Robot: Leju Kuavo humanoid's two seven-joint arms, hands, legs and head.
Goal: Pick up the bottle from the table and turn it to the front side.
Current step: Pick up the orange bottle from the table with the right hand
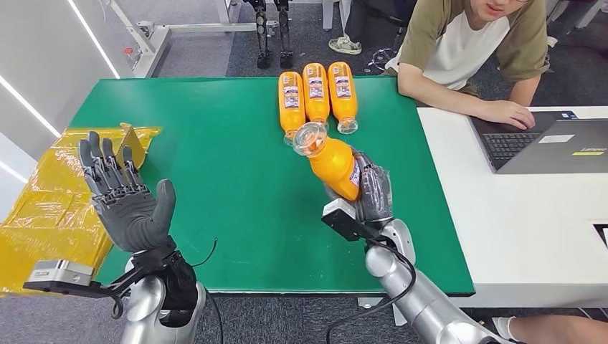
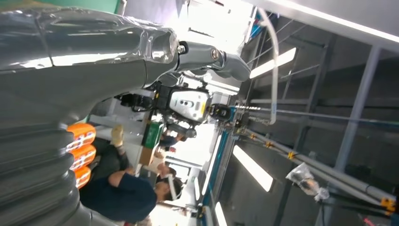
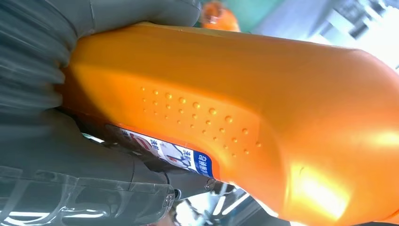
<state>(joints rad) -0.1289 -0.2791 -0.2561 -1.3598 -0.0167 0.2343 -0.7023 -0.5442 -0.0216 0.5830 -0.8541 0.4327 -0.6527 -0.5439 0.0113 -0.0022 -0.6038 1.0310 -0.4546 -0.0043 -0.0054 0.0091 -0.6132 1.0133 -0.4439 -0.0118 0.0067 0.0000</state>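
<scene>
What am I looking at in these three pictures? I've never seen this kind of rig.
A two-armed humanoid robot at a green table. The head view looks down from its body. Its right hand grips an orange bottle, lifted and tilted, clear cap end toward the far side. Its left hand is raised, open, holding nothing. Three more bottles lie side by side at the table's far edge, labels up. Yellow plastic lies to the left. A person sits at a laptop on the white table on the right. The other two pictures come from wrist cameras: the right one shows the held bottle close up, the left one mostly the room.
</scene>
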